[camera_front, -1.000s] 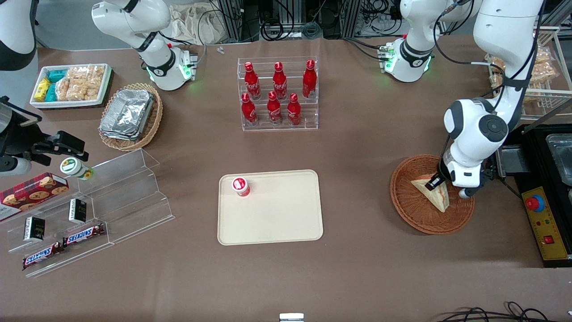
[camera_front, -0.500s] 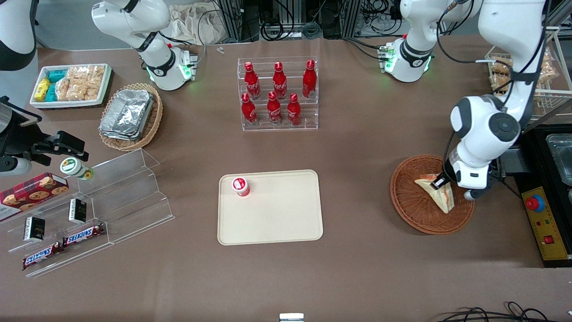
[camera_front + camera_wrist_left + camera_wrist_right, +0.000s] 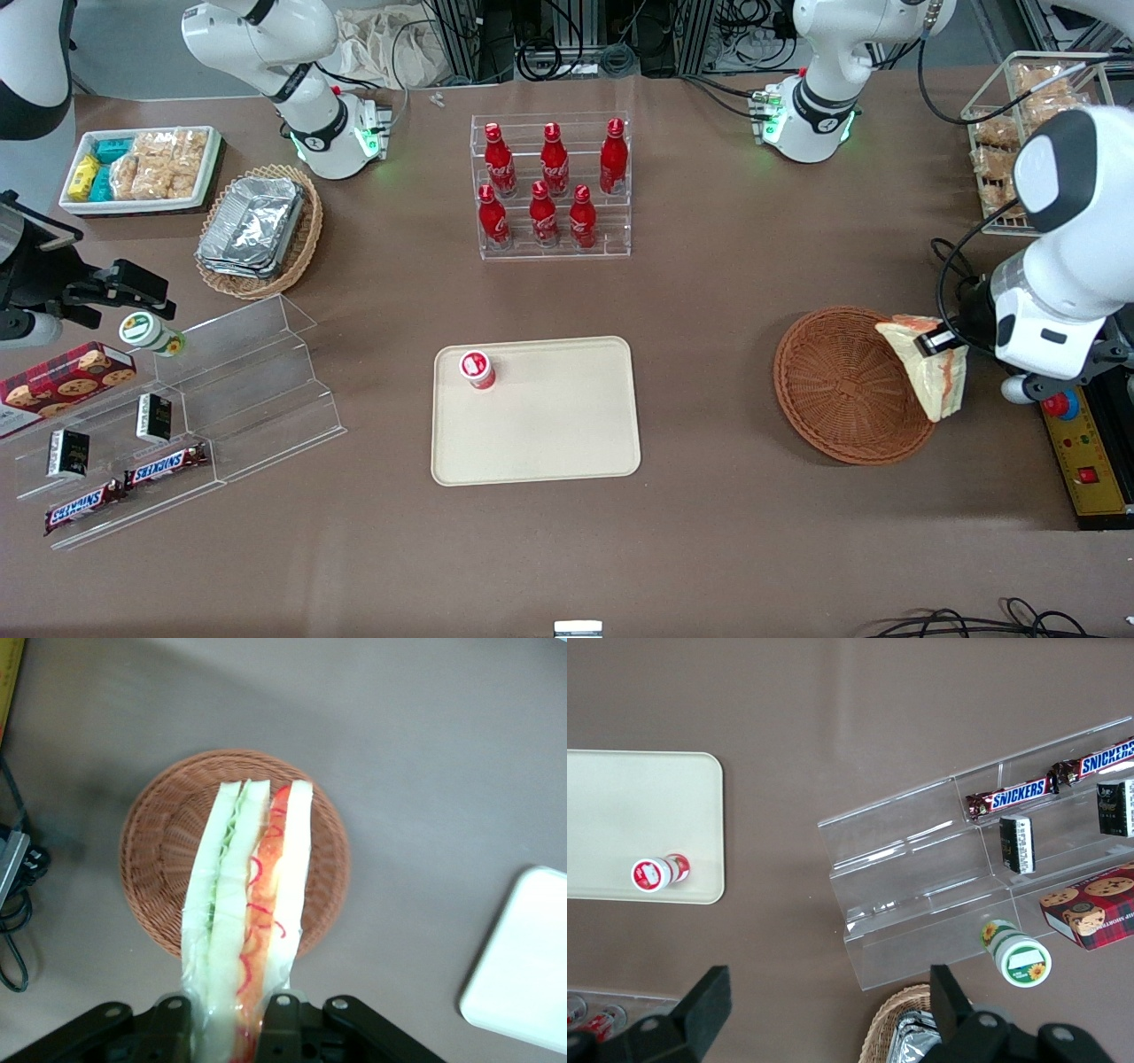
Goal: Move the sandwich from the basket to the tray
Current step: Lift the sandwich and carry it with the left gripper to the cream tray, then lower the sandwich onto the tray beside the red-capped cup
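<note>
Black jaws (image 3: pixel 226 1014) are clamped on the sandwich (image 3: pixel 248 904) — you can see one finger (image 3: pixel 170 1019) pressing the pale bread side and the other against the side with the red and orange filling, the wedge pinched at its thick end. In the front view your jaws (image 3: pixel 932 344) hold the sandwich (image 3: pixel 926 372) in the air, tilted, its point toward the tabletop, over the rim of the basket (image 3: pixel 842 385) at the working arm's end. It touches nothing but the fingers.

From the wrist camera you look straight down the wedge at the basket (image 3: pixel 159 859) below it; the reddish-brown wicker bowl holds nothing, and a corner of the tray (image 3: pixel 523 966) shows off to one side.

Your tray (image 3: pixel 549 425) lies flat near the middle of the tabletop (image 3: pixel 709 532), well apart from the basket, toward the parked arm. One small red-capped bottle (image 3: pixel 477 369) stands upright on it, near the corner farthest from the front camera and nearest the parked arm — the parked arm's wrist camera shows the same bottle (image 3: pixel 657 872) on the tray (image 3: pixel 620 815).

Farther from the front camera than the tray stands a clear rack of red bottles (image 3: pixel 551 186).
</note>
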